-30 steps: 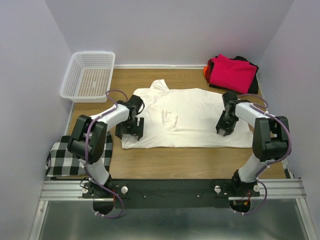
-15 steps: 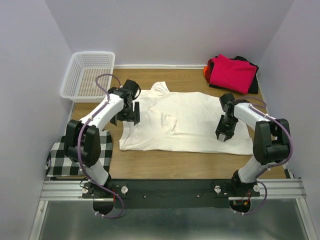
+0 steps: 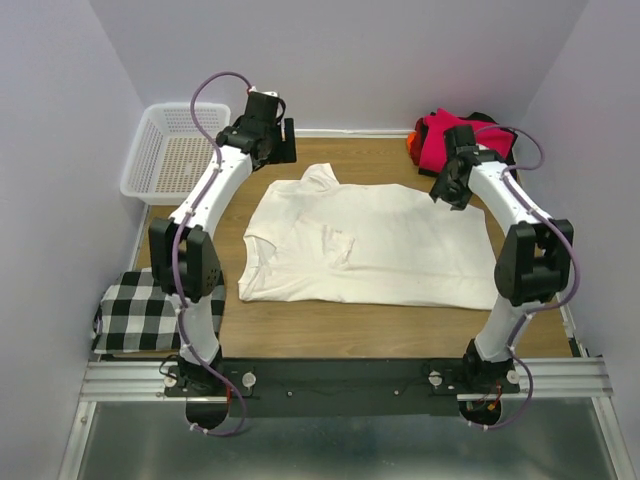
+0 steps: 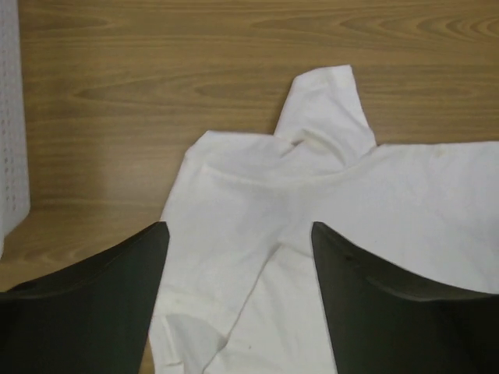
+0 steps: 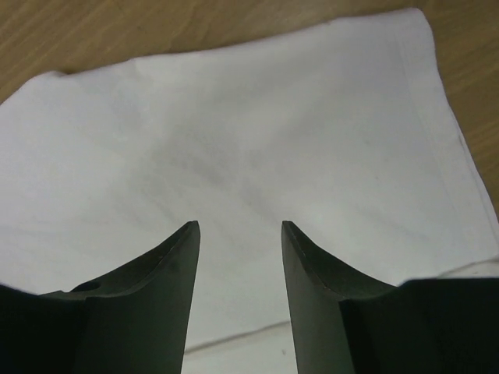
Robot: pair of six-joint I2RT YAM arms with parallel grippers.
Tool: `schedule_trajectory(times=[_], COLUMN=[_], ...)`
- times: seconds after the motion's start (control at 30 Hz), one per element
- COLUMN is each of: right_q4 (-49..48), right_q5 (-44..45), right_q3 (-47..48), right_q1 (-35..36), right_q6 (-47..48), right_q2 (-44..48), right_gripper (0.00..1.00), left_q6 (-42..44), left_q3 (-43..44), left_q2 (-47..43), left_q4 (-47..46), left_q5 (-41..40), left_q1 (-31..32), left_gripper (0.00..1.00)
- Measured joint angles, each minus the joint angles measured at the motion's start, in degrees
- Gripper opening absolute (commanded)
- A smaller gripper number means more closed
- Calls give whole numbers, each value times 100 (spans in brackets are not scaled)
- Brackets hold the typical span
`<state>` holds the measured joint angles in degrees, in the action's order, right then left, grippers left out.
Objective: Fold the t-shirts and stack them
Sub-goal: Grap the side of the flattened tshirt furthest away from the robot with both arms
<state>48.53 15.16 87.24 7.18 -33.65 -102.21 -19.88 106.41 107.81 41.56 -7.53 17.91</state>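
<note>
At the near left corner of the bench (image 3: 330, 325) lies a black and white checked cloth (image 3: 150, 310), behind the base of the left arm. In the middle of the bench the cream t-shirt (image 3: 400, 255) is spread flat, its long side running from left to right, with a small wrinkle near its centre and one short sleeve pointing to the far edge. Nothing touches it. The right fingers (image 3: 447, 190) hang above the far right corner of this t-shirt; in the right wrist view they stand moderately apart, with only the cream cloth showing below between them, so they hold nothing. The left fingers (image 3: 284, 141) are farther back, above the far edge of the bench, just to the right of the white mesh basket (image 3: 175, 150) that stands in the far left corner. In the left wrist view these fingers are wide apart and empty, and below them the sleeve and shoulder of the cream t-shirt are seen on the wood. In the far right corner the folded t-shirts are stacked: the magenta-red t-shirt (image 3: 478, 148) on top, partly hidden by the right arm, the black t-shirt (image 3: 503, 132) under it, and a bit of the orange t-shirt (image 3: 412, 141) showing at the left side of the pile.
</note>
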Motion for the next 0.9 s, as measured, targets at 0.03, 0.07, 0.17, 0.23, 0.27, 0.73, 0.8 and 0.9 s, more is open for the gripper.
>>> schedule_trajectory(times=[0.03,0.07,0.17,0.23,0.27,0.73,0.8,0.9], right_q4=[-146,-221,-286,-382,-437,-1093,-1128,-1143], right_q5=[0,0,-7,-28,-46,-358,-393,-439], right_q3=[118,192,348,431,450,494,452,387], right_q1=[0,0,0,0,0,0,0,0], right_q6=[4,4,46,114,136,330,332,330], right_q2=[-243,-407,-831,-1027,-1069,-1093,-1093,-1093], right_gripper=[53,53,51,49,48,57,57,57], left_q6=[35,90,138,127,166,192,208,201], left_q3=[140,282,802,1126,1224,2699,2900,3086], left_q2=[173,369,1034,1453,1600,3515,3565,3578], left_q4=[-111,-216,-409,-584,-643,-1108,-1182,-1346], left_q5=[35,94,319,514,603,1572,1626,1749], left_q1=[-20,-42,-120,-146,-164,-37,42,138], left_gripper=[63,57,32,16,2,22,52,63])
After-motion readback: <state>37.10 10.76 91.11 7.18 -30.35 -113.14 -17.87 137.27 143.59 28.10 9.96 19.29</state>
